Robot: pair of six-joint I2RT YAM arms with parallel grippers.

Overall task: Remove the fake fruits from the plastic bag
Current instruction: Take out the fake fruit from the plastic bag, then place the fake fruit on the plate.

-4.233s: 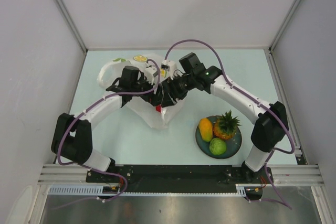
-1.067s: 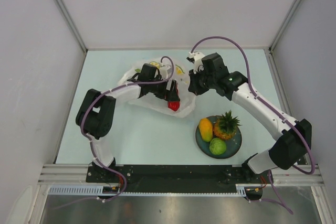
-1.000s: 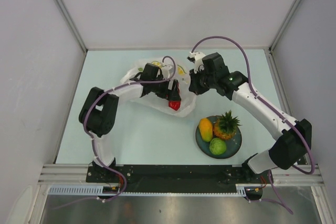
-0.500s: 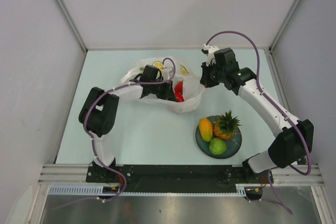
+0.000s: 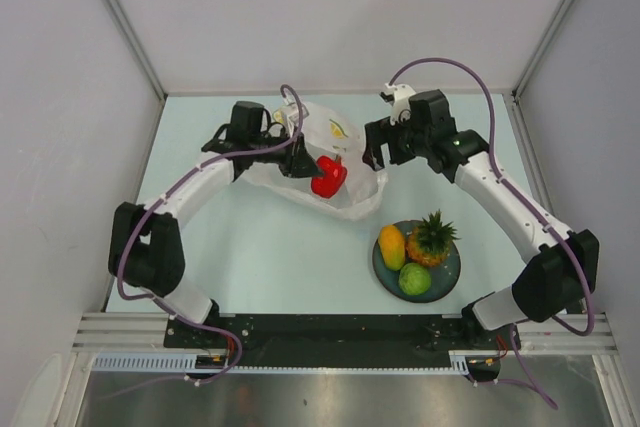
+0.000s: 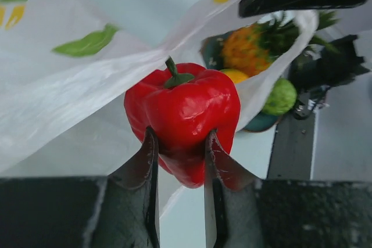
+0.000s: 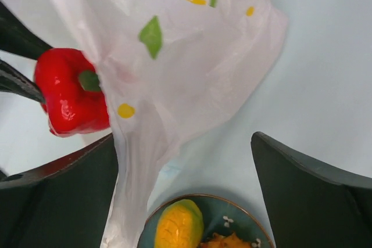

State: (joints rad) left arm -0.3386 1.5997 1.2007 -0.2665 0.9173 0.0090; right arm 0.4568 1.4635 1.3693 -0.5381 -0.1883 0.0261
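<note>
Over the last half second my left arm has lifted the red pepper (image 6: 183,108) a little and still holds it at the mouth of the plastic bag (image 6: 70,85). The left gripper (image 6: 180,137) is clamped on the pepper's lower half, one finger on each side, the green stem pointing away from the wrist. The bag film lies right behind and beside the pepper; I cannot tell whether they touch.

My right gripper (image 7: 185,140) sits at the bag's right end with its fingers spread wide. The bag hangs down between them and against one finger, and nothing is pinched.

Near and right of the bag, on the table (image 5: 260,267), the dark plate (image 5: 447,265) carries the mango (image 5: 392,246), the pineapple (image 5: 430,239) and the green fruit (image 5: 414,278), packed close together.
</note>
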